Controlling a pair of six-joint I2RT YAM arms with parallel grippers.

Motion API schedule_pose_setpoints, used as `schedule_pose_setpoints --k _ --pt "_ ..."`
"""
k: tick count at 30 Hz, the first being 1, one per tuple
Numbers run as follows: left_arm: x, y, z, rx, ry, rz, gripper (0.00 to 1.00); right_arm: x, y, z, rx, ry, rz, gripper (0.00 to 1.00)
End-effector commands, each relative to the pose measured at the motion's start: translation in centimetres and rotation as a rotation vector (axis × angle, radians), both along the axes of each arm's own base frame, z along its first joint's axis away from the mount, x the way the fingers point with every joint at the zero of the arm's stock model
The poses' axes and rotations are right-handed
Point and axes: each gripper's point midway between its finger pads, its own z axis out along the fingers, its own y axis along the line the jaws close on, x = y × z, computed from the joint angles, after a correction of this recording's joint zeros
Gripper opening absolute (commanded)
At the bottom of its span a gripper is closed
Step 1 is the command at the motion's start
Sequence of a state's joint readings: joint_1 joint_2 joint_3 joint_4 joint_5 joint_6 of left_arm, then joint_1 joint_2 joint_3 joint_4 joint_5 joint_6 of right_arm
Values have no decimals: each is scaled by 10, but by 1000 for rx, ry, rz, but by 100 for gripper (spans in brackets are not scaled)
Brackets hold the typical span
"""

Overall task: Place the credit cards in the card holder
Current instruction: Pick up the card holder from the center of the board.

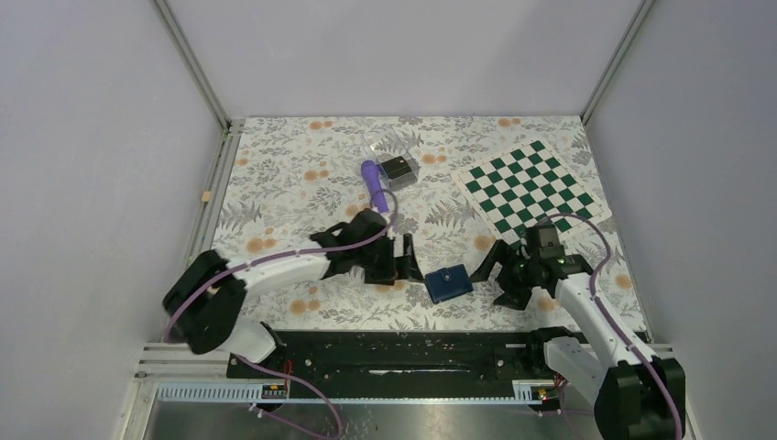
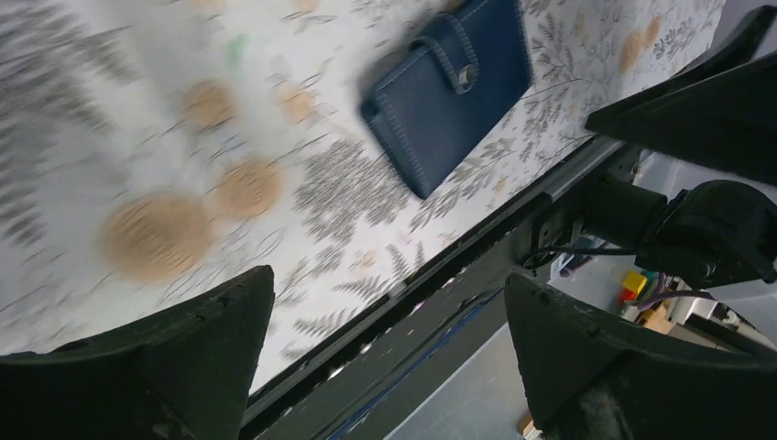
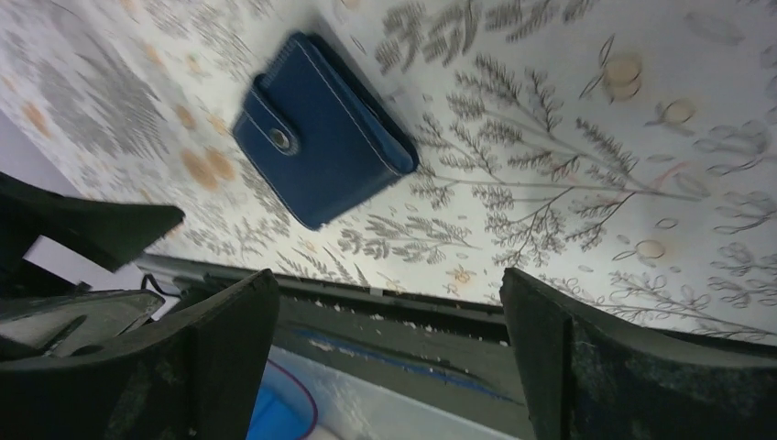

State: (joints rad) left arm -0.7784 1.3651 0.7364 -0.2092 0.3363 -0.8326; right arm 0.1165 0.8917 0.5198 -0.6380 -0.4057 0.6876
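Observation:
The card holder (image 1: 449,283) is a shut navy wallet with a snap tab, lying flat near the table's front edge. It shows in the left wrist view (image 2: 449,87) and the right wrist view (image 3: 321,128). My left gripper (image 1: 405,264) stands open just left of the card holder, nothing between its fingers (image 2: 387,278). My right gripper (image 1: 499,280) stands open just right of it, also holding nothing (image 3: 387,275). The credit cards (image 1: 398,168) show as a small dark stack at a clear plastic box (image 1: 385,151) far back on the table.
A purple cylinder-like thing (image 1: 374,180) lies beside the clear box. A green and white chequered mat (image 1: 527,183) lies at the back right. The black front rail (image 1: 394,348) runs just below both grippers. Grey walls close in the table.

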Motion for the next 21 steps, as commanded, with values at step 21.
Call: schedule_pose_setpoints --k 21 --pt "25 -107 -32 -8 23 -210 82 27 58 -50 163 222 0 77"
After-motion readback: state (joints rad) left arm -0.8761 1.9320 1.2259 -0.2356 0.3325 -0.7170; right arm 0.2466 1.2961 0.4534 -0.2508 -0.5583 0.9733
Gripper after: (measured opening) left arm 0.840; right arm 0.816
